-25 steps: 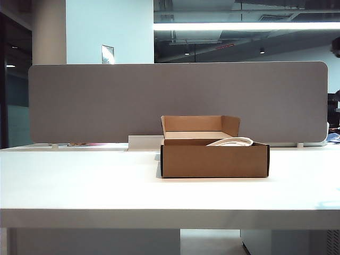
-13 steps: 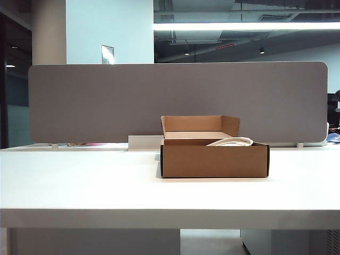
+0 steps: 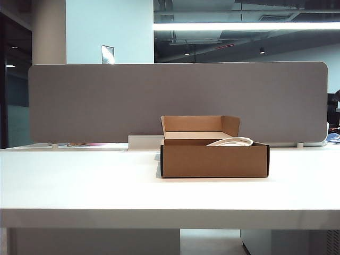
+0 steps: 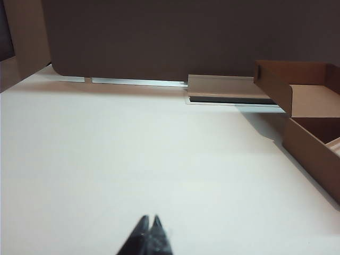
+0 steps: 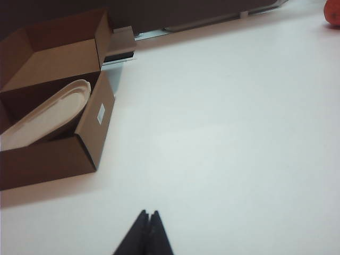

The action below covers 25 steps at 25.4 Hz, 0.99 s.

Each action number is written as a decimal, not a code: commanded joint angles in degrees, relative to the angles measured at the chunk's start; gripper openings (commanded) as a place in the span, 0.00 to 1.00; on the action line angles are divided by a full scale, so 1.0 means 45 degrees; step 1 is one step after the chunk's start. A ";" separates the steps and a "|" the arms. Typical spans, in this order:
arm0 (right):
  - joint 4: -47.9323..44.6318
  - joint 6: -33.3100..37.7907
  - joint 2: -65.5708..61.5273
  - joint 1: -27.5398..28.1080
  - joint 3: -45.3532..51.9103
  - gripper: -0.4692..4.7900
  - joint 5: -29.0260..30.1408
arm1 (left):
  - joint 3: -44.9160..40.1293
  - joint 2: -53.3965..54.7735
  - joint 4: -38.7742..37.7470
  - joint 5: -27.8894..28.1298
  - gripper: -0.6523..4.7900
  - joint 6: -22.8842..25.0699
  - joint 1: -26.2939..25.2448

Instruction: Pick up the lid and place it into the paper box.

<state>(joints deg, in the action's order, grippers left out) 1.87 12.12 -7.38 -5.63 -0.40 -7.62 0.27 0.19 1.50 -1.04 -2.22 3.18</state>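
The brown paper box [image 3: 214, 159] stands in the middle of the white table, its back flap up. The off-white lid [image 3: 231, 142] lies tilted inside it, one edge leaning on the box wall; the right wrist view shows the lid [image 5: 45, 114] slanting in the paper box [image 5: 93, 125]. My right gripper [image 5: 148, 213] is shut and empty, over bare table, well clear of the box. My left gripper [image 4: 150, 218] is shut and empty too, over bare table with the paper box [image 4: 311, 149] off to its side. Neither gripper shows in the exterior view.
A low white block [image 3: 145, 142] sits behind the box against the grey partition [image 3: 175, 101]. The block [image 4: 226, 89] also shows in the left wrist view. An orange object [image 5: 333, 13] lies at the far table edge in the right wrist view.
A dark shape at the right edge of the exterior view a second ago is gone from there. The box and lid have not moved.
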 commanded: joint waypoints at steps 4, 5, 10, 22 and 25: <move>0.0792 -0.0141 0.1676 0.0019 0.0083 0.08 -0.0097 | 0.0039 0.0010 0.0155 -0.0053 0.12 0.0019 0.0000; 0.0831 -0.0287 0.1647 0.0024 0.0083 0.08 -0.0092 | 0.0039 0.0015 0.0151 -0.0053 0.12 0.0019 0.0000; 0.0869 -0.1185 0.1647 0.0024 0.0083 0.08 -0.0277 | 0.0039 0.0015 0.0155 -0.0053 0.12 0.0019 0.0000; 0.0826 -0.1715 0.1647 0.0782 0.0083 0.08 0.0126 | 0.0039 0.0015 0.0160 -0.0053 0.12 0.0019 0.0000; 0.0228 -0.1904 0.1647 0.0792 0.0083 0.08 0.0913 | 0.0039 0.0015 0.0160 -0.0053 0.12 0.0019 0.0000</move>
<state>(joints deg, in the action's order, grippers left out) 5.67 4.29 -0.08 -2.13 -0.38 -4.99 0.27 0.19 1.50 -1.06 -2.22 3.18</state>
